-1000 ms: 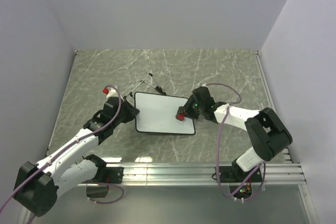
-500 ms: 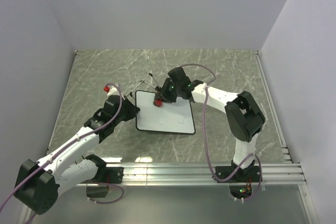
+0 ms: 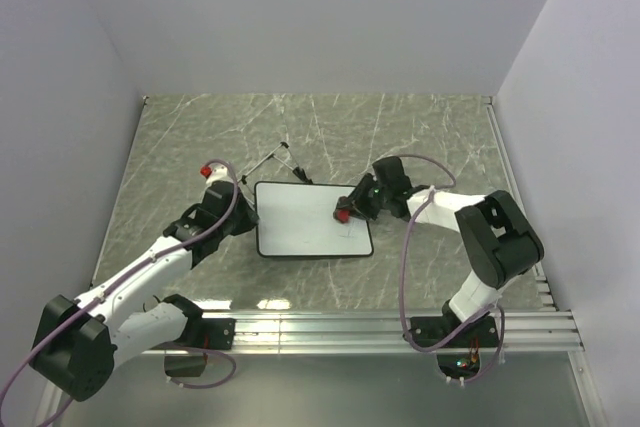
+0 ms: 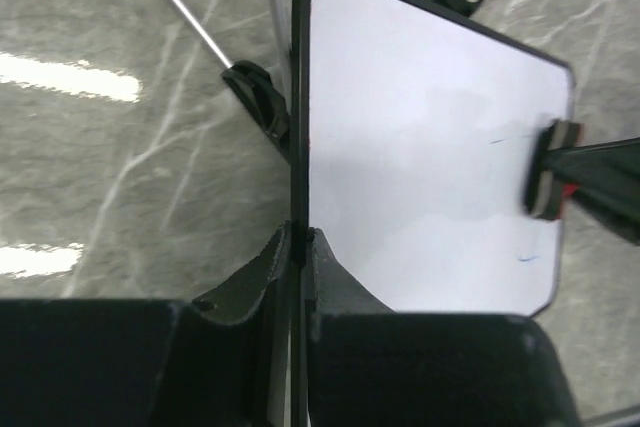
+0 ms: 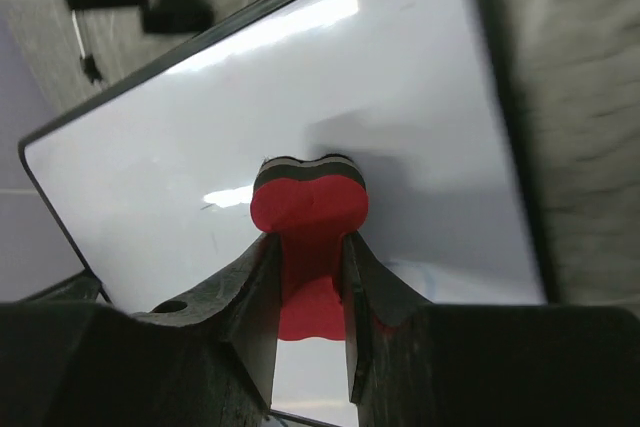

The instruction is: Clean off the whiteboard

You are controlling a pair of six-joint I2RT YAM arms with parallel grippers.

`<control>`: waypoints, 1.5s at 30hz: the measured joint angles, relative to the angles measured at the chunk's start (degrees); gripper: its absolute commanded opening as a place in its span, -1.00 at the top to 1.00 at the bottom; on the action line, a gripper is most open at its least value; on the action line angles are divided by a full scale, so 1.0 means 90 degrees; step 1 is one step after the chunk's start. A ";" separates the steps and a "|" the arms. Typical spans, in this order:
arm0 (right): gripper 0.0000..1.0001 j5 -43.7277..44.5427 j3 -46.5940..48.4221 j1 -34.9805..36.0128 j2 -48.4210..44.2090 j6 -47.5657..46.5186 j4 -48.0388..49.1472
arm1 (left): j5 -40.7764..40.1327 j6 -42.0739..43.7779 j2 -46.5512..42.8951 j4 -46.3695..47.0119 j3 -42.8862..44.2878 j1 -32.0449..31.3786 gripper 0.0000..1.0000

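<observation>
Grey-green marbled tabletop is recorded as the work surface, closed in by pale walls on three sides. At the near edge an aluminium rail is seen, with both arm bases bolted to it. From the near left, the left gripper is reached forward and is clamped on the left edge of the whiteboard; in the left wrist view the thin black frame is pinched between the two fingers. The whiteboard is placed about mid-table, between the two grippers, its white face turned up. From the right, the right gripper is closed around a red eraser, whose dark felt face is pressed against the board close to its right edge, on the far half. Two short faint pen marks are noted on the board just beside the eraser. Black stand legs with a thin rod are seen jutting out beyond the board's far left corner.
</observation>
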 measured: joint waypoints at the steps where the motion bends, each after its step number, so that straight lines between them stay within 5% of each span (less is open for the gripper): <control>1: 1.00 -0.0034 -0.0092 -0.0121 -0.0010 -0.0007 0.0078 | -0.0041 0.0053 0.0017 -0.0063 0.0002 0.0005 0.99; 8: 1.00 -0.0041 -0.0321 -0.0219 -0.0291 -0.0199 -0.0102 | -0.0087 0.0216 0.0056 -0.0221 0.0083 0.0005 0.99; 18: 1.00 0.0687 -0.0435 0.0750 -0.1552 -0.0639 -0.2764 | 0.0100 0.0209 0.0056 0.0369 0.0401 -0.0019 0.99; 23: 1.00 0.0940 -0.0024 0.0816 -0.1299 -0.0716 -0.3220 | 0.0129 0.0175 0.0063 0.0367 0.0401 -0.0019 0.99; 24: 1.00 0.0991 0.0109 0.0816 -0.1139 -0.0748 -0.3249 | 0.0124 0.0163 0.0063 0.0340 0.0403 -0.0017 0.92; 28: 1.00 0.1231 0.0804 0.0814 -0.0420 -0.0950 -0.3427 | 0.0053 0.0063 0.0056 0.0061 0.0459 0.0046 -0.10; 31: 1.00 0.1406 0.1224 0.0799 -0.0034 -0.1105 -0.3470 | 0.0029 -0.0027 -0.0112 -0.0080 0.0408 0.0131 -0.38; 45: 1.00 0.1710 0.1875 0.0563 0.0265 -0.1549 -0.4007 | 0.1309 -0.1146 -0.1217 0.1047 -0.2042 0.0928 -0.07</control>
